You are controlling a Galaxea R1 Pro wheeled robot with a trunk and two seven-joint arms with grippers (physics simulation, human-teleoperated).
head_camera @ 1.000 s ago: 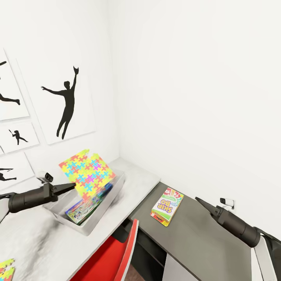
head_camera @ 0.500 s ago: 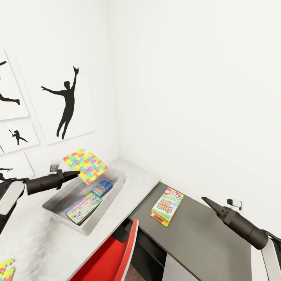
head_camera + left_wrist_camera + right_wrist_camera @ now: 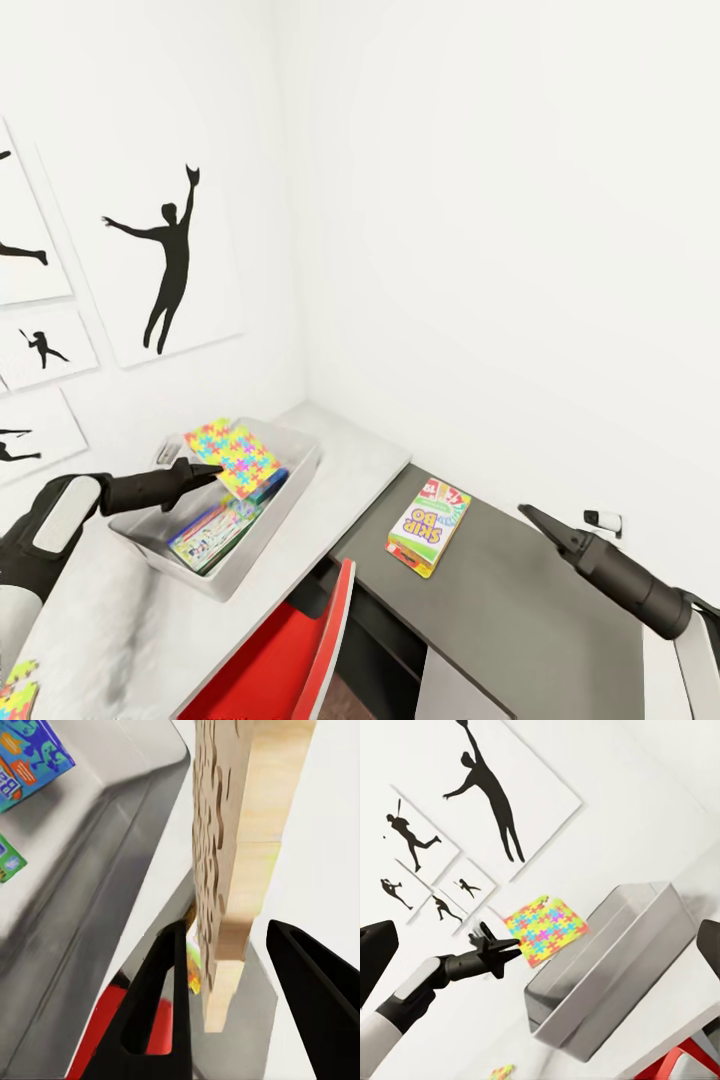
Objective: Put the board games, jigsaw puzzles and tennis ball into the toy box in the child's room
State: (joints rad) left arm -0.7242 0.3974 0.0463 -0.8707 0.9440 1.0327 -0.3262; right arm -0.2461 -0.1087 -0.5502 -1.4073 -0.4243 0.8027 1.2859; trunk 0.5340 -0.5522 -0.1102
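Observation:
The grey toy box (image 3: 272, 540) sits on the white table, with board games (image 3: 212, 532) lying flat inside. The colourful jigsaw puzzle (image 3: 237, 455) hangs tilted over the box's far end, at the tip of my left gripper (image 3: 213, 468). In the left wrist view the puzzle's edge (image 3: 225, 870) stands between the spread fingers (image 3: 166, 1005), close to one and with a gap to the other; the gripper is open. The Skip-Bo board game (image 3: 428, 525) lies on the dark table. My right gripper (image 3: 524, 511) hovers open to that game's right, holding nothing. In the right wrist view the puzzle (image 3: 546, 928) is above the box (image 3: 615, 975).
A second jigsaw puzzle (image 3: 14, 685) lies at the white table's near left corner. A red chair (image 3: 300, 650) stands in front, between the two tables. Silhouette pictures (image 3: 170, 260) hang on the wall behind the box.
My left gripper has swung the puzzle from upright to a flatter tilt and lowered it towards the box. The right arm has drawn back slightly. The view has shifted a little.

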